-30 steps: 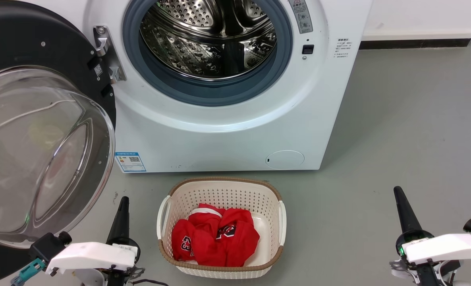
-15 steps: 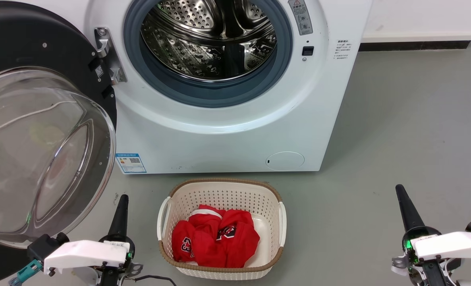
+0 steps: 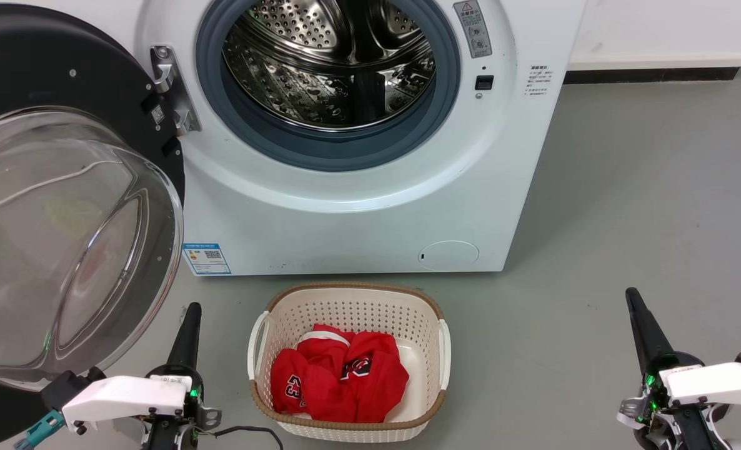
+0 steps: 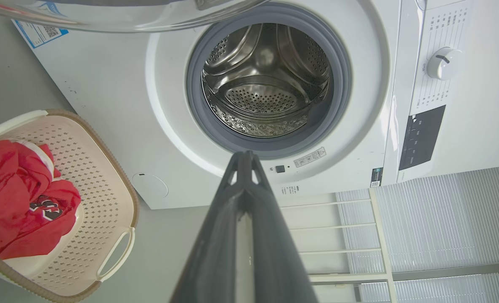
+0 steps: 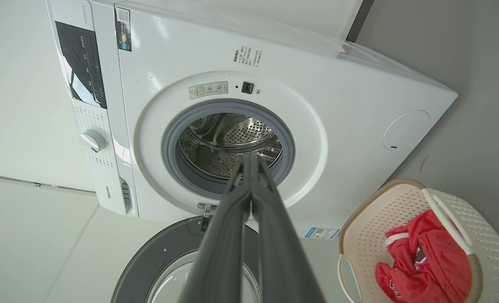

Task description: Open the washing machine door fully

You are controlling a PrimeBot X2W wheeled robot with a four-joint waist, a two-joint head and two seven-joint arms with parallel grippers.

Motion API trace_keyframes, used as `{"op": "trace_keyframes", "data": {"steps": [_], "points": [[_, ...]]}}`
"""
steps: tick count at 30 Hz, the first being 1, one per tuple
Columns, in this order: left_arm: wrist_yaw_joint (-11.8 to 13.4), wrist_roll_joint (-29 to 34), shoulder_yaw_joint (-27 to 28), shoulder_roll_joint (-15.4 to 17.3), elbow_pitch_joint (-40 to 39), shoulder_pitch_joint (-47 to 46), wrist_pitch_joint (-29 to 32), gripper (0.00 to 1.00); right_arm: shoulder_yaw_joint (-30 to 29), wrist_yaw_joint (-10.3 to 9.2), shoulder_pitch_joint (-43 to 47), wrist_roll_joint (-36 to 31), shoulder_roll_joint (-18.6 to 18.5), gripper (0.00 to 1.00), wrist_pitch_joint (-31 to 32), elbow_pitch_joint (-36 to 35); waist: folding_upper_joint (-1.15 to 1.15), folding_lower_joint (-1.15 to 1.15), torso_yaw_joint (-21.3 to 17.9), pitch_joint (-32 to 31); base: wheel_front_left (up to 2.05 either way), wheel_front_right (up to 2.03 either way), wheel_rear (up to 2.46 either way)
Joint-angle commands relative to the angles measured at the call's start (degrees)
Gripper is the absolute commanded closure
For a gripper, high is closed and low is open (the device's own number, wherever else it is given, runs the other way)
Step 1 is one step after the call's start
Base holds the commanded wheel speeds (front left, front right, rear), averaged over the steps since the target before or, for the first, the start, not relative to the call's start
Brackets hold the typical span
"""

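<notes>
The white washing machine (image 3: 370,212) faces me with its steel drum (image 3: 333,62) exposed. Its door (image 3: 52,206), black with a clear bulging glass bowl, is swung far out to the left on its metal hinge (image 3: 170,87); its rim also shows in the right wrist view (image 5: 165,261). My left gripper (image 3: 192,309) is shut and empty, low at the bottom left, just right of the door's glass and apart from it. My right gripper (image 3: 631,295) is shut and empty at the bottom right over bare floor. Both wrist views look along shut fingers toward the drum (image 4: 266,88) (image 5: 232,143).
A cream perforated basket (image 3: 436,331) holding red clothes (image 3: 339,375) stands on the grey floor right before the machine, between my two grippers. A wall with a dark skirting (image 3: 651,69) runs behind on the right. A thin cable (image 3: 245,431) trails by my left wrist.
Both arms have stayed almost in place near the bottom edge of the head view. The whole picture has shifted a little downward, so the camera moved. The door stands as before.
</notes>
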Motion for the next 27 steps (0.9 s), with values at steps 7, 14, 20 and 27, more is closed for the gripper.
{"op": "trace_keyframes", "data": {"steps": [7,14,20,27], "points": [[-0.4,-4.1,0.6,0.1,0.3,-1.3,1.0,1.00,-0.5,0.00,-1.3,4.0,-0.1,1.00,1.0,0.2,0.00,0.00,0.0,-0.2,0.00,0.00,0.00],[-0.6,-7.2,0.9,0.1,0.7,-1.5,1.8,1.00,-0.9,0.00,-1.6,7.1,0.0,1.00,1.6,0.6,0.00,0.00,0.0,-0.3,0.00,0.00,0.00],[-0.8,-9.7,1.2,0.1,1.0,-1.7,2.5,1.00,-1.3,0.00,-1.8,9.6,0.1,1.00,2.3,0.9,0.00,0.00,0.1,-0.5,0.00,0.00,0.00],[-1.0,-12.6,1.5,0.1,1.4,-1.9,3.2,1.00,-1.6,0.00,-1.9,12.3,0.2,1.00,3.0,1.3,0.00,0.00,0.1,-0.6,0.00,0.00,0.00]]}}
